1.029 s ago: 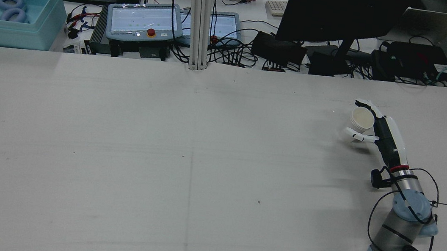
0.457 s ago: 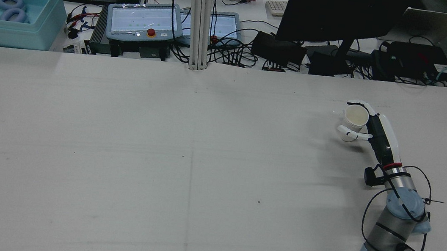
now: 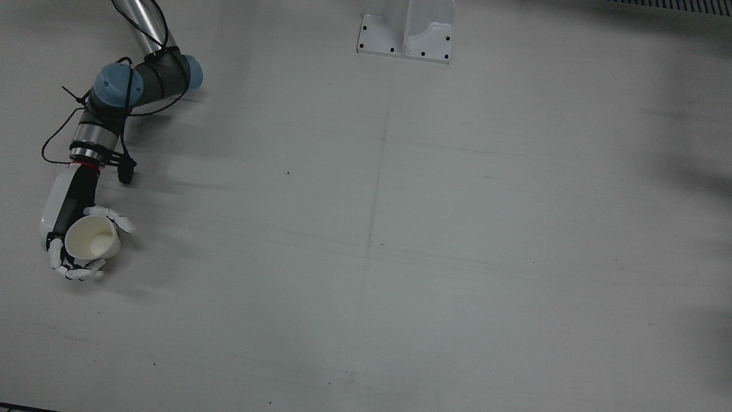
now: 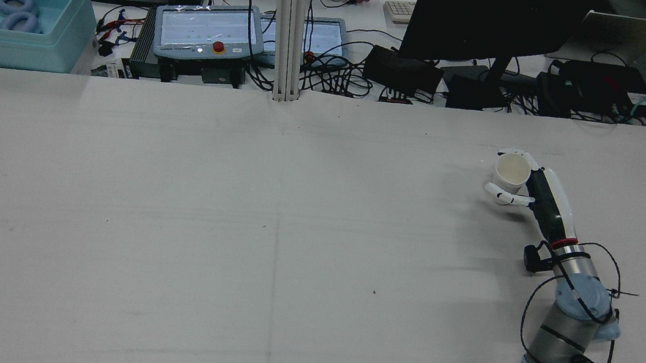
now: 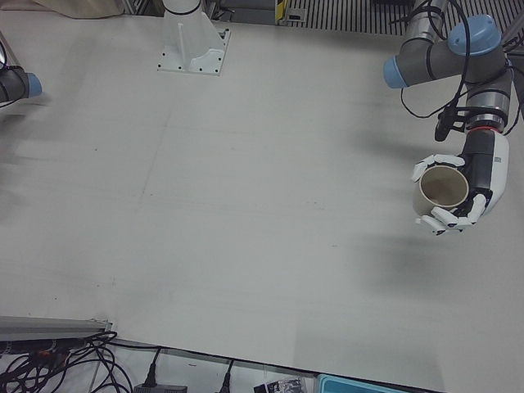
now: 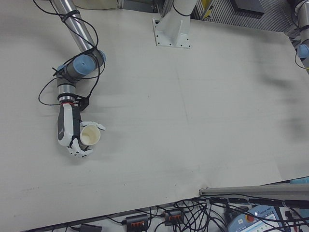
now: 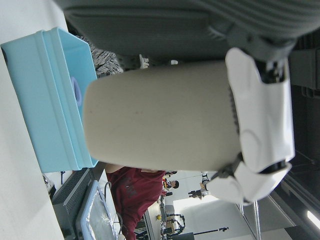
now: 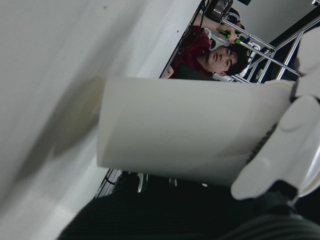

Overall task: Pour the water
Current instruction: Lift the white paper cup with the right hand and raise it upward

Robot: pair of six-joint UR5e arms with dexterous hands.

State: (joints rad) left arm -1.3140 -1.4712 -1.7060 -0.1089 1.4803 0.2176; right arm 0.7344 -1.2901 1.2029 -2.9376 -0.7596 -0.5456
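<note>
the right hand [image 3: 67, 226] has its fingers curled round a white cup [image 3: 92, 243], mouth up so nothing spills. the left hand [image 5: 475, 184] hugs a tan cup [image 5: 443, 188] the same way. both hang over the table [image 3: 400, 229], far apart - they likely must meet to pour.

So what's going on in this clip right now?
Each robot hand holds a paper cup upright above the bare white table. The right robot hand grips a white cup near one side edge. The left robot hand grips a tan cup at the opposite side. The two cups are far apart, with no pouring yet.
</note>
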